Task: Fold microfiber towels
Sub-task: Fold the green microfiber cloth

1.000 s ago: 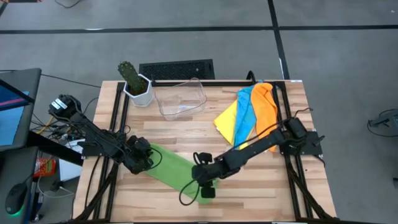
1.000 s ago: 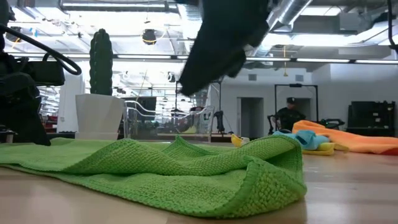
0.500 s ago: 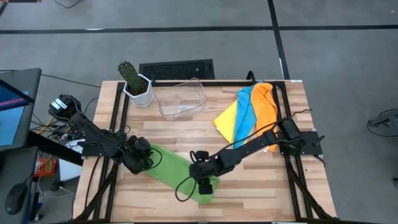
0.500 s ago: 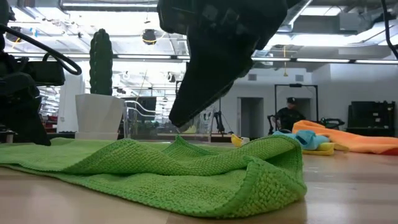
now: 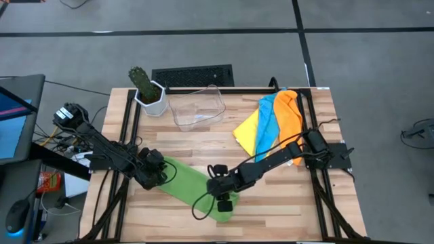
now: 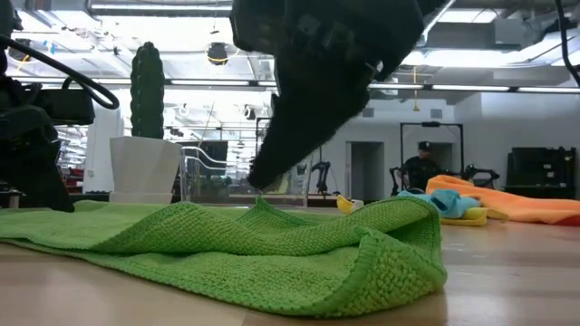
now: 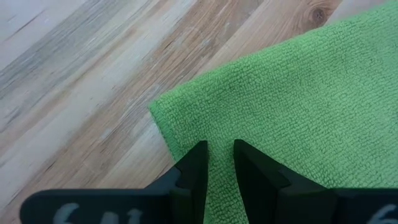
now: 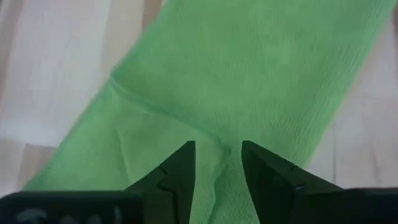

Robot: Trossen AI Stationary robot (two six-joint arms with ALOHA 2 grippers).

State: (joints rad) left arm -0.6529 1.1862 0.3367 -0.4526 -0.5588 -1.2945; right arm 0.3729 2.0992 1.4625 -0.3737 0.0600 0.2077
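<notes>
Wooden bench [image 5: 285, 196] bearing green towel [image 5: 193, 190], folded long, front-left. Yellow, light blue, orange towels [image 5: 271, 125] heaped back-right. Left gripper [image 7: 217, 163] at green towel's left corner, fingers [image 7: 194, 165] part open just above it. Right gripper [image 8: 216, 168] above its right end, fingers [image 8: 177, 171] spread.

The towel [image 5: 196, 191] under my grippers was bright green, with a fine looped weave showing at its folded near edge. On the far right lay a yellow towel [image 5: 248, 131], a light blue one [image 5: 268, 125] and an orange one [image 5: 289, 116], fanned together. The table [image 5: 271, 196] was pale wood in light and darker strips. My arms were black. The cactus [image 5: 142, 81] at far left was dark green in a white pot [image 5: 152, 102]. The bin [image 5: 197, 107] was clear.
</notes>
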